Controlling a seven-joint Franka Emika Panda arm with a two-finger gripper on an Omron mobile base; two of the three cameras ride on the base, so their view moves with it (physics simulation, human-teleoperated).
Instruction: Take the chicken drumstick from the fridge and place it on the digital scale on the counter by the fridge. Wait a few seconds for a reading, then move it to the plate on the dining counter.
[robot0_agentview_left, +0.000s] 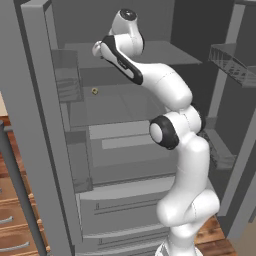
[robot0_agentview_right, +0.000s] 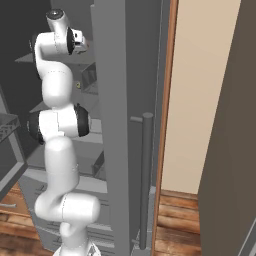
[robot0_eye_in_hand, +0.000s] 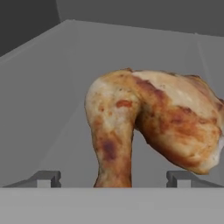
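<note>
Gripper with jaws spread wide, straddling but not yet clamping the single chicken drumstick, which lay on a grey shelf inside the open fridge. The meat probably handled as light, firm and slightly greasy; the narrow shank between the two fingertips offered the surest hold.

Golden-brown chicken drumstick with reddish-brown mottling and pale patches; plain grey fridge; tiny yellowish speck.
</note>
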